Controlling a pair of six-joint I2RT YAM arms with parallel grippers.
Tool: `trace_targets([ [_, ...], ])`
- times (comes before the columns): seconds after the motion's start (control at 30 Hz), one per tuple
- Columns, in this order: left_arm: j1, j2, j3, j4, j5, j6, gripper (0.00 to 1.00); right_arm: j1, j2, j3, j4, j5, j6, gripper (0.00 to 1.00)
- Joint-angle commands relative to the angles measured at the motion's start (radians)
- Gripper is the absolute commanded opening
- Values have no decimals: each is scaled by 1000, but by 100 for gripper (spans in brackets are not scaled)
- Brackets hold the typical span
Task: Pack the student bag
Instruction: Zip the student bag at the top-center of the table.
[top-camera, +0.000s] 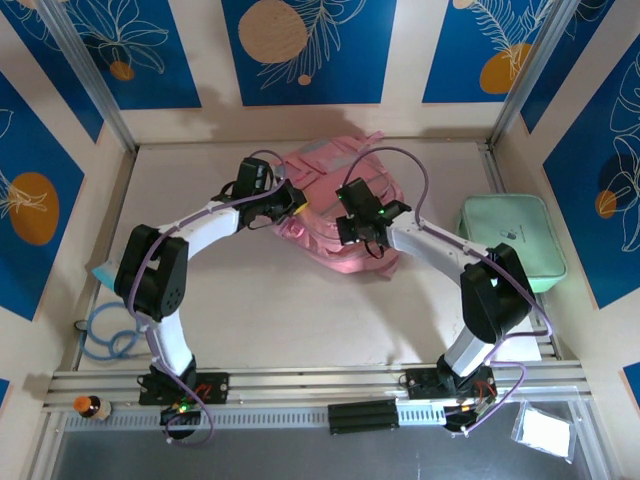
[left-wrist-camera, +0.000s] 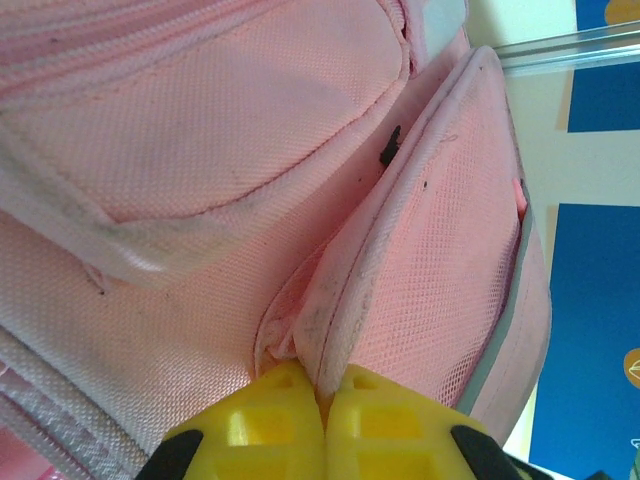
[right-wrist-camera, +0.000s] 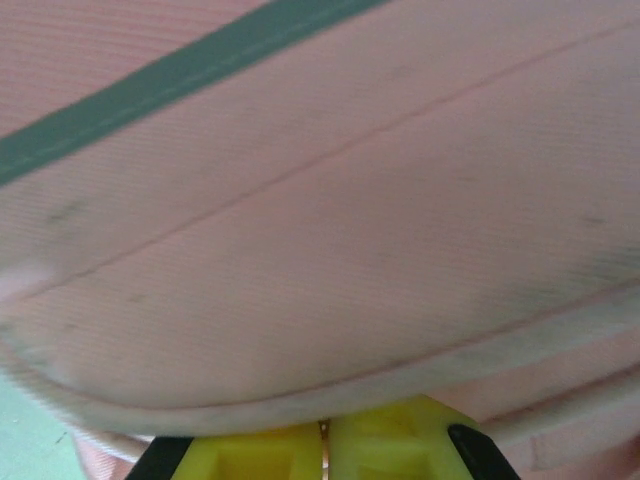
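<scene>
Student bag (top-camera: 322, 243) crumpled at far middle of counter (top-camera: 300, 320), between both arms. Left jaws closed, pinching pocket-edge fold. Right jaws closed against bag fabric; grip unclear. Mint-green case (top-camera: 512, 240) at right, apart.

Top cam's fixed high up behind the arm bases, tilted down n forward, so we get the whole table (top-camera: 300, 310) w/ both arms from pretty far out. Left wrist cam rides right behind the left gripper (left-wrist-camera: 322, 388), looking along its fingers, v close to the student bag (left-wrist-camera: 200, 150). Right wrist cam, same deal behind the right gripper (right-wrist-camera: 323, 432), but even closer, fabric's blurry. All 3 views share that bag.
</scene>
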Motion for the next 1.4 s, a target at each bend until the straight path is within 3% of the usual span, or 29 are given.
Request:
trace_targets([
  [0.0,56,-17,-2,-28,-35,33,0,-32,-3,16,-1,13,-45,1],
  [0.13,72,-51,-18,-40,-27,49,12,-2,24,73,-1,-69,-84,0],
  [0.3,112,-153,-92,-68,-57,65,40,66,89,170,-3,-196,-129,0],
  [0.57,179,-366,-270,-164,-201,79,50,169,252,373,-21,-320,-104,0],
  [0.93,171,-413,-305,-83,-136,-34,50,245,348,508,-20,-384,-71,0],
  [1.17,160,-338,-298,20,-110,-108,39,241,324,482,-10,-381,-60,0],
  [1.37,156,-319,-294,14,-119,-100,30,238,313,461,-1,-379,-53,0],
])
